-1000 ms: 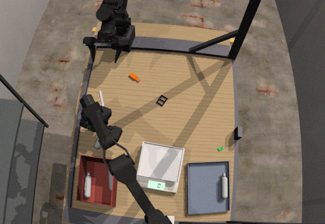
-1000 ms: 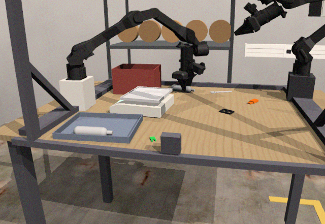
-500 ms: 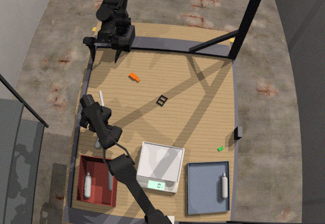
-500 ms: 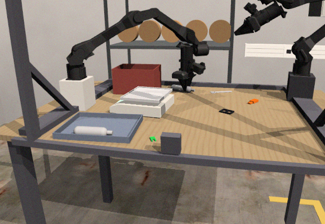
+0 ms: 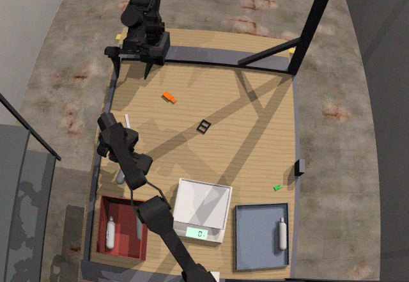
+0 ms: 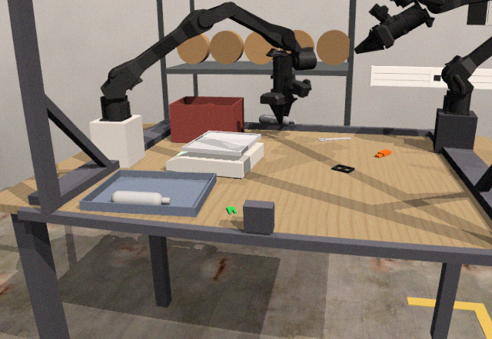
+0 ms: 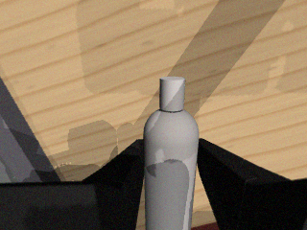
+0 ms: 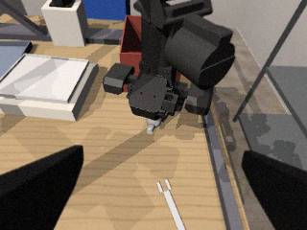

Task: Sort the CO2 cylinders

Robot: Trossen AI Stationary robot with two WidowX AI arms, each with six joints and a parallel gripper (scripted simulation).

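Observation:
A grey CO2 cylinder (image 7: 171,158) is held a little above the wooden table just beyond the red scrap bin (image 5: 122,227). My left gripper (image 7: 169,146) is low over it and its fingers press both sides of the body. In the exterior view the left gripper (image 6: 281,117) sits on the cylinder (image 6: 270,119). Two cylinders (image 5: 110,233) (image 5: 138,227) lie in the scrap bin. One cylinder (image 5: 282,234) lies flat in the blue-grey tray (image 5: 261,236). The scale (image 5: 202,209) is bare and reads 0. My right gripper (image 5: 130,69) is open and empty, high at the far end.
On the table lie an orange piece (image 5: 169,96), a small black frame (image 5: 203,126), a green clip (image 5: 277,187) and a thin white tool (image 5: 127,120). A dark block (image 5: 299,167) stands at the table's edge. Frame posts stand at the corners.

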